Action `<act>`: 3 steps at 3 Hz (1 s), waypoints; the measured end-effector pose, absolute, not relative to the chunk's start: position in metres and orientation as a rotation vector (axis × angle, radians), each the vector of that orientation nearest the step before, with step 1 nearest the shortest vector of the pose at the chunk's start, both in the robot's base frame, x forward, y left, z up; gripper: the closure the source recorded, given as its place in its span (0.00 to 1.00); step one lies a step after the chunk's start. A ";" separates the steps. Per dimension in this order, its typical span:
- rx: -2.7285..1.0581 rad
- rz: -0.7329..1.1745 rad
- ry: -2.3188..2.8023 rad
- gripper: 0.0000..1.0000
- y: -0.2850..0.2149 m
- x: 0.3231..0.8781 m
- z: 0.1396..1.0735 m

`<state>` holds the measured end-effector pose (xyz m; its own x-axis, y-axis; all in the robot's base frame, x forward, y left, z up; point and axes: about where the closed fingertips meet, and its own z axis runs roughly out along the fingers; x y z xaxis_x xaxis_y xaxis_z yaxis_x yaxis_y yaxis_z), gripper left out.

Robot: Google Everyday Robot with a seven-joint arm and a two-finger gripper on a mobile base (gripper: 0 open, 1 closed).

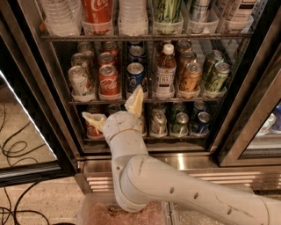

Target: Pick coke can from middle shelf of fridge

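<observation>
The fridge (246,118) stands open before me. Its middle shelf (175,100) is a dark wire rack with rows of cans and a white-capped brown bottle (165,70). The coke can (108,81) is red with a silver top and stands at the front of the second lane from the left, more red cans behind it. My gripper (113,110) is open, just below the shelf's front edge. One finger (135,102) points up beside the blue Pepsi can (135,77). The other finger (93,119) points left. The gripper holds nothing.
A much larger Coca-Cola can (96,13) and clear bottles (59,17) stand on the top rack. Gold and green cans (215,77) fill the middle shelf's right lanes. More cans (180,124) sit on the lower rack. The glass door (26,132) hangs open at left, cables (13,149) on the floor.
</observation>
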<state>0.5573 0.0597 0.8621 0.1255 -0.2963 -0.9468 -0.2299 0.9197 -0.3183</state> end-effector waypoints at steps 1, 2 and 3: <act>-0.387 -0.125 1.576 0.00 0.055 0.580 0.840; -0.367 -0.148 1.593 0.00 0.049 0.581 0.837; -0.369 -0.144 1.590 0.00 0.049 0.581 0.837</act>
<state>0.5810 0.0495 0.8373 -0.0140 -0.3212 -0.9469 -0.1460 0.9375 -0.3159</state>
